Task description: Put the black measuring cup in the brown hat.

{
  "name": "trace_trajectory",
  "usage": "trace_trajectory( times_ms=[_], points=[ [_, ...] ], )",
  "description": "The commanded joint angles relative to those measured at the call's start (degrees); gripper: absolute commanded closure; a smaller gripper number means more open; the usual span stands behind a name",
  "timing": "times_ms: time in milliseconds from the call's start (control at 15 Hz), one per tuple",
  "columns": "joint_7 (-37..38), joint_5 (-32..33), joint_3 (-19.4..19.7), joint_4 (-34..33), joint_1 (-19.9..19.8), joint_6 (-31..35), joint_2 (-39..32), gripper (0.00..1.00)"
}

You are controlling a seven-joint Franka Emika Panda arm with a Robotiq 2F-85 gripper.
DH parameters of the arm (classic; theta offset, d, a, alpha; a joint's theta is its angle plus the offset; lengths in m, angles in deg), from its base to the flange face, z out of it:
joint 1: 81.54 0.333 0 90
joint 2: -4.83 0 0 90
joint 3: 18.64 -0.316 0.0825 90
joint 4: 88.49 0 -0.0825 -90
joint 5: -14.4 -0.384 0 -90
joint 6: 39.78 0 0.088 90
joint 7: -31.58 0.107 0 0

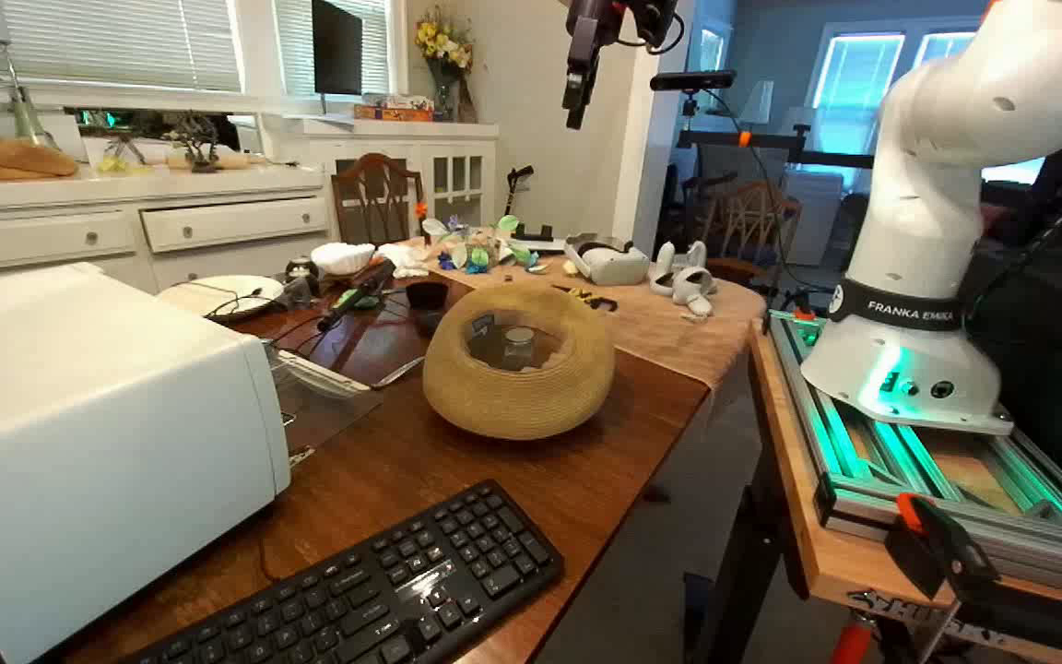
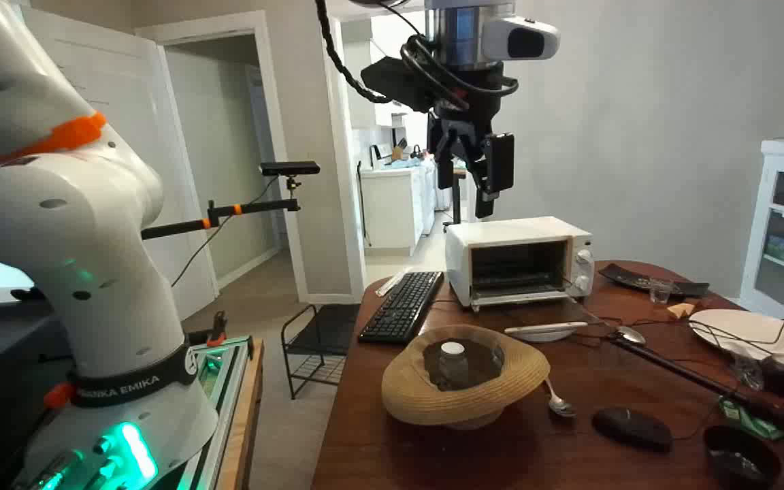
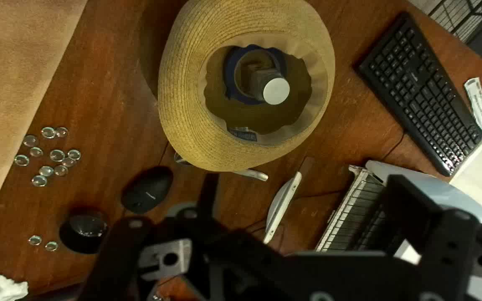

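The tan-brown straw hat lies hollow side up on the wooden table in both exterior views [image 1: 517, 401] [image 2: 426, 405] and in the wrist view [image 3: 182, 96]. A jar with a white lid [image 3: 276, 91] stands inside it. A small black cup [image 3: 71, 241], which seems to be the measuring cup, sits beyond the mouse with clear glassy pieces in it. It also shows in both exterior views [image 2: 719, 464] [image 1: 427, 293]; I see no handle. My gripper [image 2: 465, 194] is open and empty, high above the table; its fingers stand wide apart in the wrist view [image 3: 310, 192].
A white toaster oven [image 2: 516, 230] with its door open and a black keyboard [image 2: 402, 306] are beside the hat. A mouse [image 3: 147, 190], a spoon [image 2: 559, 403], a white plate [image 2: 759, 333], cables and several loose glass beads [image 3: 57, 155] lie around. A tan cloth [image 3: 15, 62] covers part of the table.
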Motion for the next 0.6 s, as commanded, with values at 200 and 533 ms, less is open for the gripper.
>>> trace_trajectory(
  times_ms=[200,533],
  points=[
    [-0.6,-0.7,-1.7,-0.1,-1.9,-0.3,-0.2,0.0],
    [-4.6,-1.1,-0.6,-2.6,-1.9,3.5,-5.7,0.0]
  ],
)
